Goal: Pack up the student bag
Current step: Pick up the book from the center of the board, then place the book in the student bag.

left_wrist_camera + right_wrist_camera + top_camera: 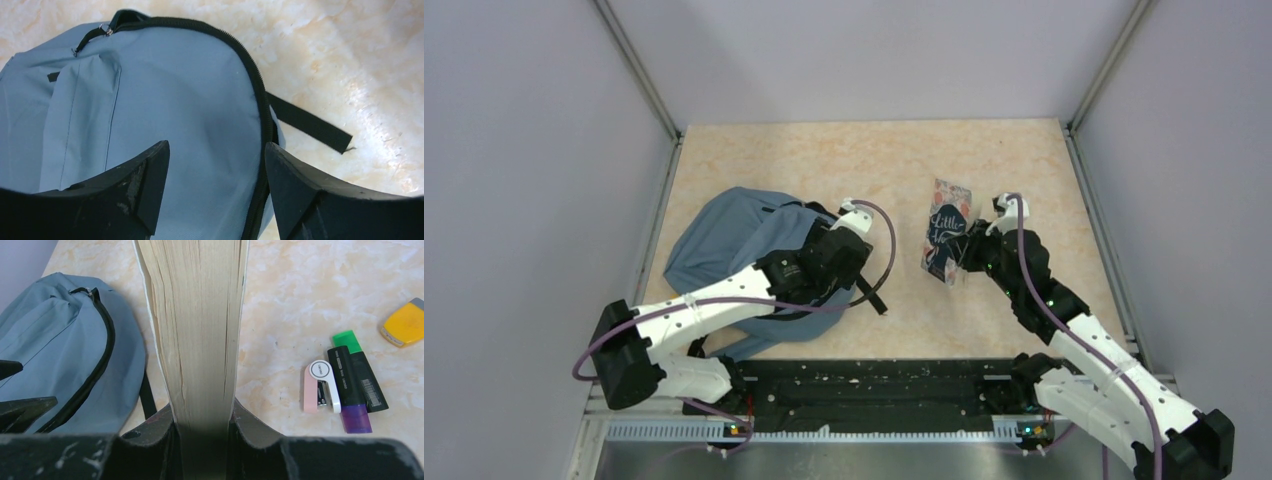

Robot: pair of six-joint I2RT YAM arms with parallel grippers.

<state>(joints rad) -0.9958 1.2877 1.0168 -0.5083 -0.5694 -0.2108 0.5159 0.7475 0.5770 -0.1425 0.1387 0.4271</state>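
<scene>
A: Well, how will the student bag [724,245] handle?

B: Soft and light, I'd judge. It lies slumped flat on the left half of the worktop [824,160], close to the left wall, and the fabric will sag or bunch wherever it is pinched. The firmer places to take it are the black zipper [250,75] line and its trim, or the small pull [106,31] at the top.

A: And the claws?

B: The left claw [217,150] hovers over the bag's front panel with its jaws spread and nothing between them. The right claw [202,415] is clamped on a thick book [192,315], page edges up. The book looks stiff and fairly heavy, so a limp bag mouth would need holding wide for it.

A: What can't you make out?

B: Whether the main compartment is fully open. The zipper looks open where it shows, but the left arm covers part of the bag from above. One strap [310,122] trails onto the worktop; a blue one shows at the bag's lower left. I also can't tell whether the left fingertips touch the cloth.
</scene>
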